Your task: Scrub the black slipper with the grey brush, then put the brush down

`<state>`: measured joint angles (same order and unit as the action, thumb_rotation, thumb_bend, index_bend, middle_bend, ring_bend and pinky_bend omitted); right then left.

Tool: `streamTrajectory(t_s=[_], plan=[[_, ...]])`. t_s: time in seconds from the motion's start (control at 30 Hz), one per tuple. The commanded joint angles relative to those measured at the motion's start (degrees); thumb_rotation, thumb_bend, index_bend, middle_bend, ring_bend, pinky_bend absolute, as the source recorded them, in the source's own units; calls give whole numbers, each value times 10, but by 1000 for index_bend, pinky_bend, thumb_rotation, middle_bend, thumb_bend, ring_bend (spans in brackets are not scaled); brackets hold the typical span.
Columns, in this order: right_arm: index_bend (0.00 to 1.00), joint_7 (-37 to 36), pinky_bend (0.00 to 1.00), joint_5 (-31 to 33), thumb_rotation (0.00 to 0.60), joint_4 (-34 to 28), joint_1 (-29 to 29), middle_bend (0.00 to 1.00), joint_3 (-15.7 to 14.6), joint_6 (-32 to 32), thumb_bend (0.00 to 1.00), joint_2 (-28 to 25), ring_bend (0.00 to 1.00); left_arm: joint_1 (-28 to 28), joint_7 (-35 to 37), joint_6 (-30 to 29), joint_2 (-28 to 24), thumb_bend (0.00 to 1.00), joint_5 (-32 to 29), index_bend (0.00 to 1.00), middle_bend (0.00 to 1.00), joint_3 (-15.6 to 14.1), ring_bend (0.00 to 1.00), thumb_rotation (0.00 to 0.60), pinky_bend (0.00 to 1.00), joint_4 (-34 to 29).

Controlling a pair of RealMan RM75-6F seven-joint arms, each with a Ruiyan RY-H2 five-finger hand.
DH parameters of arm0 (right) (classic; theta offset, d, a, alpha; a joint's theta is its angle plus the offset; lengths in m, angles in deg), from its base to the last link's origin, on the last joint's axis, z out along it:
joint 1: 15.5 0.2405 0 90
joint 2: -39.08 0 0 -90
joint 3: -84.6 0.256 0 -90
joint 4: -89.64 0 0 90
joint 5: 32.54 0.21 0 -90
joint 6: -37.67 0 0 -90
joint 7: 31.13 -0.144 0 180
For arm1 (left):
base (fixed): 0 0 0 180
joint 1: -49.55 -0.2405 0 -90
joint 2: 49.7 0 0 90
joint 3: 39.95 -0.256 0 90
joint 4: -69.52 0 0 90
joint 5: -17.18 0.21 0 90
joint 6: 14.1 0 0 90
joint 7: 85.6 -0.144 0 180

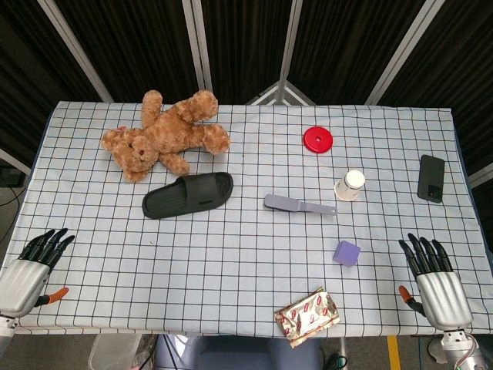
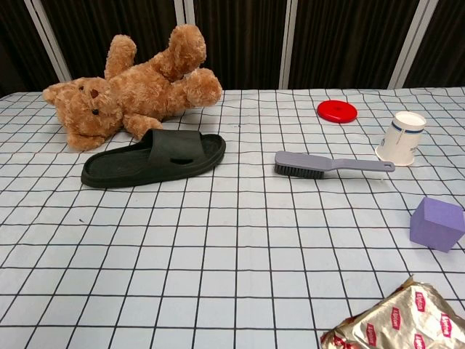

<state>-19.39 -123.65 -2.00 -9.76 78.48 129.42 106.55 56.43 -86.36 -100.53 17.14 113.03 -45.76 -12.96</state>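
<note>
Covering the table, a checked cloth (image 1: 231, 262) before dark curtains (image 1: 239, 38); both hands (image 1: 35, 258) (image 1: 431, 270) spread, empty.

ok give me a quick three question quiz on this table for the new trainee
1. True or false: the grey brush lies on the table with its bristles down, apart from the black slipper.
2. Which thing lies right behind the slipper? A) the red disc B) the teddy bear C) the phone
3. Fill in: the left hand and the right hand both hover above the near edge of the table and hold ____.

Key:
1. True
2. B
3. nothing
</note>
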Motion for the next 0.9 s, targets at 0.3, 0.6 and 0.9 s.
streamTrajectory(t_s=[0.3,0.6,0.9], plan=[[0,-9,61,-1,600,4,0,0,15,-19,322,1,0,-6,-2,-31,35,21,8,0,0,19,0,600,102,37],[0,2,71,-14,600,-28,75,33,56,-111,322,37,17,-7,6,-44,47,44,10,0,0,28,0,600,102,55],[23,114,137,140,600,-33,201,102,146,-301,322,127,69,0,5,-24,49,50,-4,0,0,36,0,600,102,61]])
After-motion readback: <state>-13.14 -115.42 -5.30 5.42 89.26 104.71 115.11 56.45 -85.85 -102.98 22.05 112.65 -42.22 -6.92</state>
